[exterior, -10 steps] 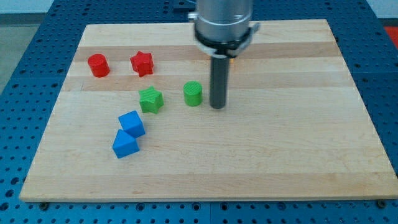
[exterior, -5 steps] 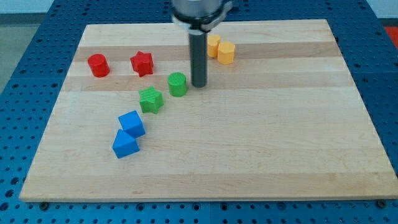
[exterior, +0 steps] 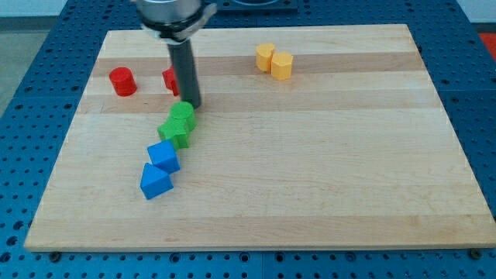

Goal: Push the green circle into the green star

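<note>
The green circle (exterior: 183, 115) lies left of the board's middle and touches the green star (exterior: 173, 132), which sits just below and to its left. My tip (exterior: 191, 106) stands right at the green circle's upper right edge, touching it or nearly so. The rod rises from there and hides most of the red star (exterior: 167, 78).
A red circle (exterior: 122, 81) sits at the upper left. Two blue blocks (exterior: 163, 155) (exterior: 156, 180) lie just below the green star, the upper one close against it. Two yellow blocks (exterior: 266, 56) (exterior: 281, 66) sit near the top, right of centre.
My tip has swept left and slightly up, pushing the green circle left until it meets the green star. The green star has shifted down and left towards the blue blocks.
</note>
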